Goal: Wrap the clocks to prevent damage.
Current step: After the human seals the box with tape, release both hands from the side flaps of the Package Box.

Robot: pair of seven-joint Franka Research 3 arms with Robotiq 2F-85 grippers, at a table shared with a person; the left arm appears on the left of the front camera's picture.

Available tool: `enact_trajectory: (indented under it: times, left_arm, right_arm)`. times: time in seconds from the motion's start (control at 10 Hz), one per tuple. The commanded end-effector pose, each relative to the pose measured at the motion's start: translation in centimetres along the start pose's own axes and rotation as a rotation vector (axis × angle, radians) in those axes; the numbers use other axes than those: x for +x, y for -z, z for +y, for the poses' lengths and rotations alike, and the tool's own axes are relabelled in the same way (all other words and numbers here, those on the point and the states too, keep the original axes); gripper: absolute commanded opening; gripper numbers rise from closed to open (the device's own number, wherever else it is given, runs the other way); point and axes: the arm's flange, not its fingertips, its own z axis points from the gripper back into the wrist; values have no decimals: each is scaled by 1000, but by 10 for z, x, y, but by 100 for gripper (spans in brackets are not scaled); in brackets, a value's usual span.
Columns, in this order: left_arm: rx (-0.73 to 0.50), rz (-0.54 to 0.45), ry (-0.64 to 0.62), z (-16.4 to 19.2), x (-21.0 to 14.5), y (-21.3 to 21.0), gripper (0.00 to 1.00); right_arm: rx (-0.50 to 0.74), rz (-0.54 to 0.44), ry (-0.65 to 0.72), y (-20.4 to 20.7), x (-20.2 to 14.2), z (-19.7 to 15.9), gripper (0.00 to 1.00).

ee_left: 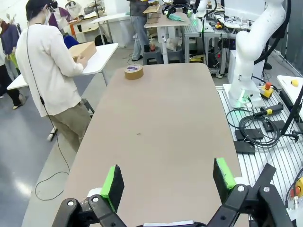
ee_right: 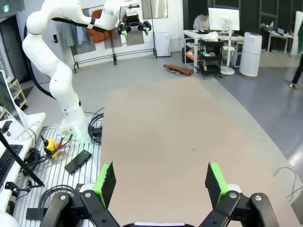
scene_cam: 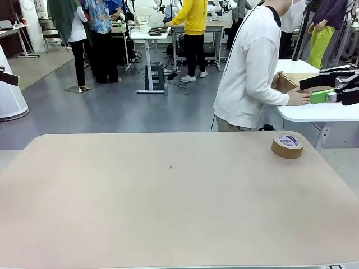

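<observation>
The clocks are out of view. My left gripper [ee_left: 168, 182] hangs open above the near end of the tan table [ee_left: 161, 142], with nothing between its green pads. My right gripper [ee_right: 160, 179] is also open and empty over the table's other end. In the front view it [scene_cam: 317, 89] is raised at the right edge, and a black tip of the left gripper [scene_cam: 7, 77] pokes in at the left edge. In the right wrist view the left gripper [ee_right: 135, 23] is held high.
A brown tape roll [scene_cam: 288, 145] lies at the table's far right corner. A person in a white top [scene_cam: 249, 67] stands turned away, hands on a cardboard box [scene_cam: 289, 82] on a white side table [scene_cam: 314, 112]. Cables lie beside the arm bases.
</observation>
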Motion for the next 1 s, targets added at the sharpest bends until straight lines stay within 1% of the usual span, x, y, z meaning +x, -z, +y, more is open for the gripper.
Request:
enact_trajectory:
  times: [0.0, 0.9]
  left_arm:
    - [2, 7, 9, 1, 3, -2, 99]
    - [2, 7, 9, 1, 3, -2, 99]
  right_arm:
    - [3, -11, -9, 0, 3, 0, 100]
    - [3, -11, -9, 0, 3, 0, 100]
